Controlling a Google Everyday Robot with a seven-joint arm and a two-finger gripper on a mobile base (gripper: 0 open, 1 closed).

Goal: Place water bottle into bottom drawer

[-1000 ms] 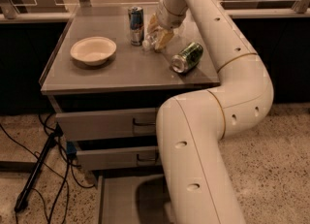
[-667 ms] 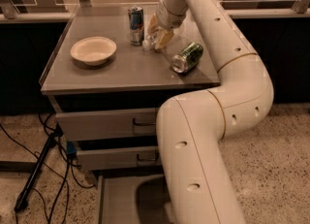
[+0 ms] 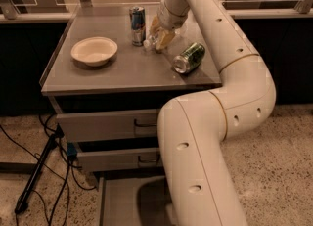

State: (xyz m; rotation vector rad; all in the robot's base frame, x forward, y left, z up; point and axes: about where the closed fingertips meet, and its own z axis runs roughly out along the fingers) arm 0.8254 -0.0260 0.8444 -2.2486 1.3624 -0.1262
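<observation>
The water bottle (image 3: 149, 42) lies on the cabinet top next to the blue-silver can, its white cap pointing to the front left. My gripper (image 3: 160, 33) reaches down from the back right and is shut on the bottle's body, with a yellowish finger on each side. The bottle still rests at table-top level. The bottom drawer (image 3: 120, 201) stands pulled open at floor level below the two upper drawers. Its grey floor shows at the left, and my arm hides the right part.
A blue-silver can (image 3: 137, 24) stands just left of the gripper. A green can (image 3: 189, 57) lies on its side at the front right. A white bowl (image 3: 94, 50) sits at the left. Cables and a stand leg (image 3: 36, 171) lie on the floor at the left.
</observation>
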